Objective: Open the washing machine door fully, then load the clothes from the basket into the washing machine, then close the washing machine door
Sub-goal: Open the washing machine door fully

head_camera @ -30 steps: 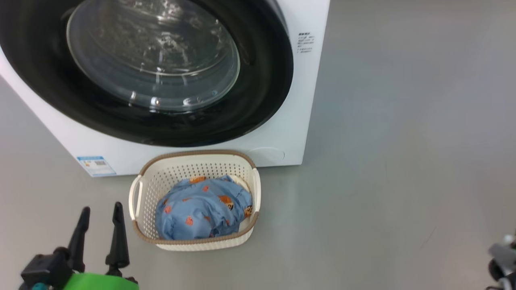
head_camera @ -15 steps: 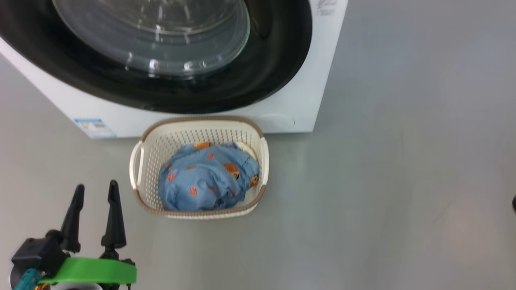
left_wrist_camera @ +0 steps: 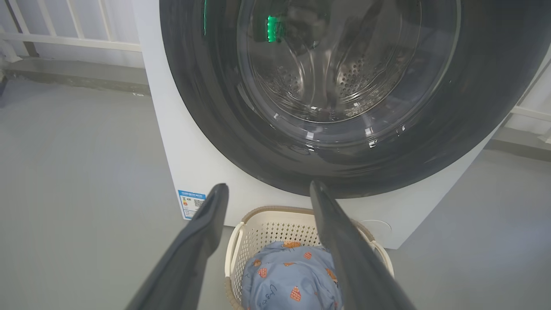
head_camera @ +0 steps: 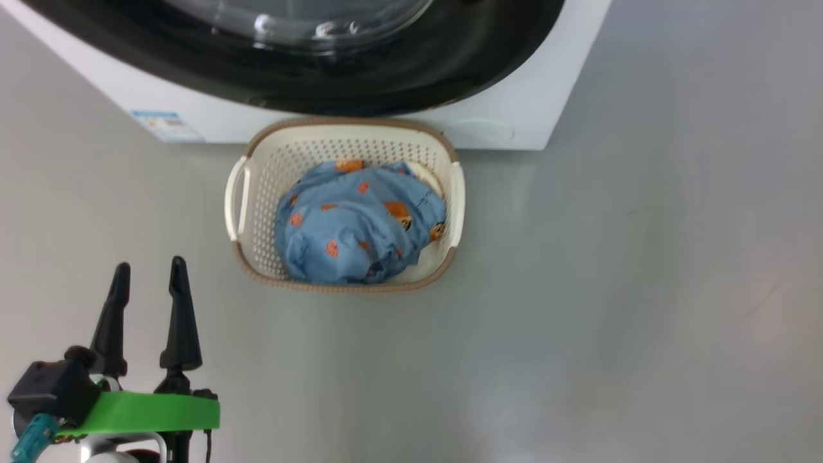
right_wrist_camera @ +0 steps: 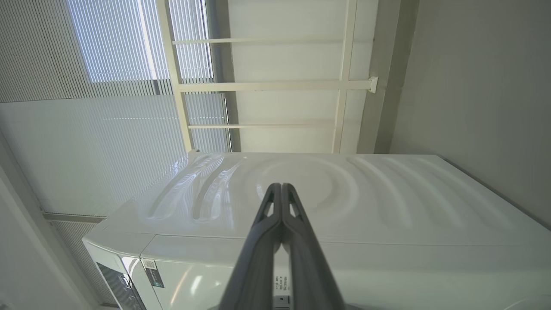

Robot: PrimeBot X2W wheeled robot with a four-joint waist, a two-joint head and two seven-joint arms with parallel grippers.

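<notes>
The white washing machine fills the top of the head view, its round black-ringed door lying shut against the front. On the grey floor just before it stands the cream basket, holding the light blue bear-print clothes. My left gripper hovers at the lower left, short of the basket and to its left, open with nothing between its fingers. In the left wrist view the left gripper points at the door's lower rim, the basket below. My right gripper is shut, empty, facing the machine's white side panel.
Bare grey floor spreads to the right of the basket and the machine. A blue label sits low on the machine's front. White railings and slatted blinds stand behind the machine.
The head camera has tilted down: machine and basket slid up the picture, leaving only the door's lower rim in view. The left gripper stays open at the lower left.
</notes>
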